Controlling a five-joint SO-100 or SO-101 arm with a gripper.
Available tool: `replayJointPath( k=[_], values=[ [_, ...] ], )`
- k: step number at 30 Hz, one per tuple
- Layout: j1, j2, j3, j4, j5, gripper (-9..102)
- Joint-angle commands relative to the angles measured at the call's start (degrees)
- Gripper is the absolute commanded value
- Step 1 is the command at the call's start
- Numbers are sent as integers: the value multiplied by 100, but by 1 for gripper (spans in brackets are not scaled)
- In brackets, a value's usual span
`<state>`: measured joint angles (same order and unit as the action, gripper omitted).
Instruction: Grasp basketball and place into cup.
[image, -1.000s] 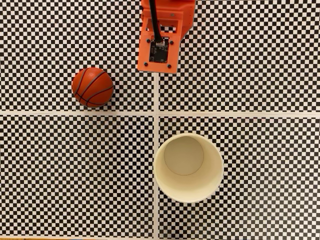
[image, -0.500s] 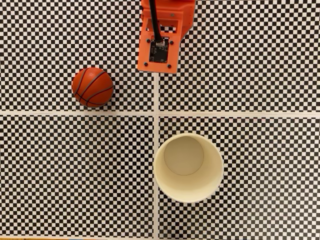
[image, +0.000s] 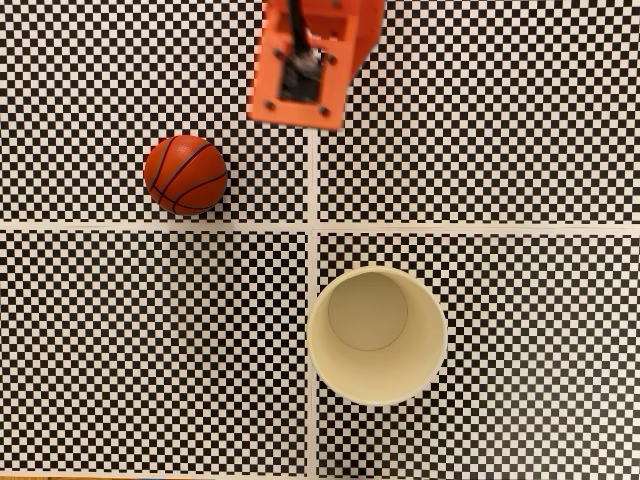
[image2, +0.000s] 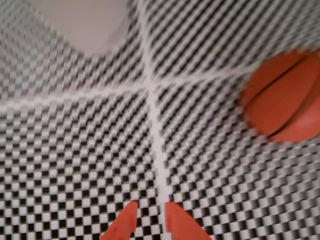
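Fingers (image2: 149, 220) come first, at the bottom edge of the wrist view: two orange tips with only a thin gap between them, almost closed, and nothing is held there. They hang above the white line that divides the checkered worktop (image2: 90, 165), not above any object. The wrist picture is blurred, which I judge to mean that the arm is moving at this moment.

Further out in the wrist view, to the right, lies the basketball (image2: 285, 100), orange with dark seams, alone on the checkered surface and well apart from the fingers. At the top left of that view is a pale, out-of-focus shape, which is probably the cup (image2: 85, 25).

The fixed view looks straight down. There the orange arm (image: 310, 60) enters from the top edge and is also blurred. The basketball (image: 186, 174) rests to the lower left of the arm, not touched by anything. The cup (image: 377, 334) stands upright with its mouth open upward at the lower middle, empty, so the ball can be dropped in from above.

I judge that the task is at its very beginning: the fingers must open wider and travel to the ball before any grasp.
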<state>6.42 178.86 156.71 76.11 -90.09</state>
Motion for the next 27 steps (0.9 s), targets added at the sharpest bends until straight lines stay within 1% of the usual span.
replayJointPath(
  k=[1,5,11,17,19,22,27],
  values=[
    [176,-642,-1222,132,-35,-1],
    [229,-1248,-2065,70,123,-1],
    [299,-2558,-3832,-9,202,-1],
    [536,-3454,-4878,-984,176,-1],
    [686,-3858,-5256,-1187,44,-1],
    [967,-4553,-5915,-1143,-158,-1],
    [1661,-5054,-5985,-1125,-422,-1]
  ],
)
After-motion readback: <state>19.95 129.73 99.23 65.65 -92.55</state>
